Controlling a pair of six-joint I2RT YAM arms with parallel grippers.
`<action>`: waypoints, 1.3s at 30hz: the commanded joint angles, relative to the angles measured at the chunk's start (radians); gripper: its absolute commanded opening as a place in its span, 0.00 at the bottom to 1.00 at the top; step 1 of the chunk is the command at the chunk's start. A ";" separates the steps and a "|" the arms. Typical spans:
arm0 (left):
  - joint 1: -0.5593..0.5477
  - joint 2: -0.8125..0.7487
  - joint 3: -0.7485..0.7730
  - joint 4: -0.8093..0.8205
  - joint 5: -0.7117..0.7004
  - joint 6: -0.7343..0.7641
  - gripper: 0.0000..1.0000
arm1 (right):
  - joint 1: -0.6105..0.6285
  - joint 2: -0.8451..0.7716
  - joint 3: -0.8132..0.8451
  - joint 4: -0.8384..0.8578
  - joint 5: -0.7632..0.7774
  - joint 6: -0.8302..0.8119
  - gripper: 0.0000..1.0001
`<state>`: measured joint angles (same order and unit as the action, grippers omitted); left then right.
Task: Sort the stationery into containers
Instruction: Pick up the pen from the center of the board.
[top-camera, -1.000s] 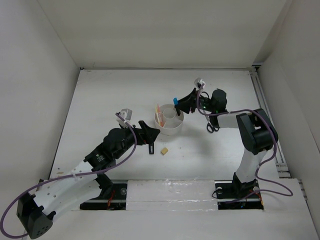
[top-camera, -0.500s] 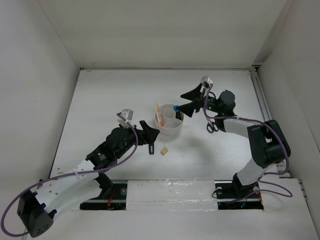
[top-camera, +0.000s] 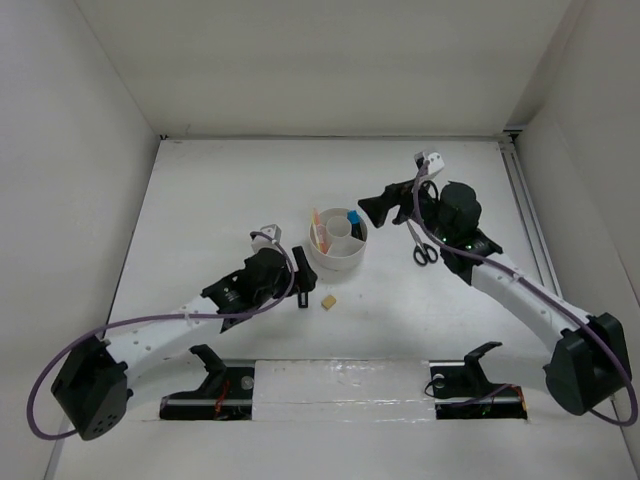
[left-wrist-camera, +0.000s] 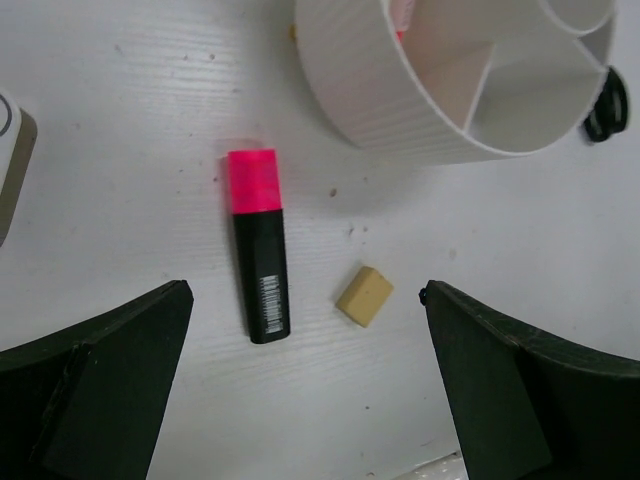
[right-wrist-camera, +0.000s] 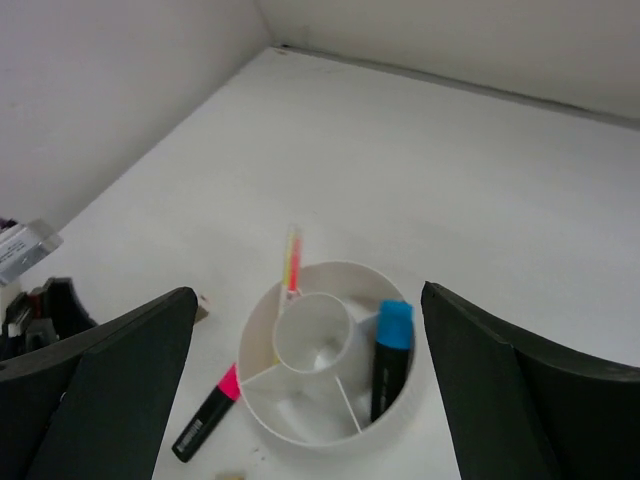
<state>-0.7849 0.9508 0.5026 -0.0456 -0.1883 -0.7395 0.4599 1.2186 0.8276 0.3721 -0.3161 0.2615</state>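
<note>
The round white organizer (top-camera: 337, 258) stands mid-table. A blue-capped marker (right-wrist-camera: 390, 358) lies in one wedge and thin pink and yellow pens (right-wrist-camera: 291, 262) lean in another. My right gripper (top-camera: 376, 207) hangs open and empty just right of the organizer, above the table. Black scissors (top-camera: 421, 246) lie under that arm. A pink-capped marker (left-wrist-camera: 258, 245) and a tan eraser (left-wrist-camera: 364, 295) lie on the table in front of the organizer (left-wrist-camera: 400, 110). My left gripper (left-wrist-camera: 307, 290) is open above them, both lying between its fingers (left-wrist-camera: 100, 380).
White walls close in the table (top-camera: 200, 200) at the back and on both sides. A metal rail (top-camera: 535, 250) runs along the right edge. A small white and tan object (left-wrist-camera: 8, 165) lies at the left edge of the left wrist view.
My right gripper opened and let the blue-capped marker drop into the organizer, then drew back to the right. The left arm moved down over the pink-capped marker.
</note>
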 joint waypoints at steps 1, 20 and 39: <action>0.003 0.069 0.062 -0.062 -0.040 -0.044 1.00 | 0.002 -0.066 0.044 -0.185 0.169 0.005 1.00; -0.031 0.364 0.162 -0.165 -0.146 -0.115 0.95 | 0.140 -0.241 0.064 -0.409 0.322 -0.025 1.00; -0.097 0.535 0.214 -0.250 -0.191 -0.149 0.66 | 0.140 -0.272 0.054 -0.418 0.331 -0.025 1.00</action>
<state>-0.8600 1.4414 0.7029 -0.2234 -0.3672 -0.8516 0.5907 0.9745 0.8433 -0.0612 0.0010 0.2497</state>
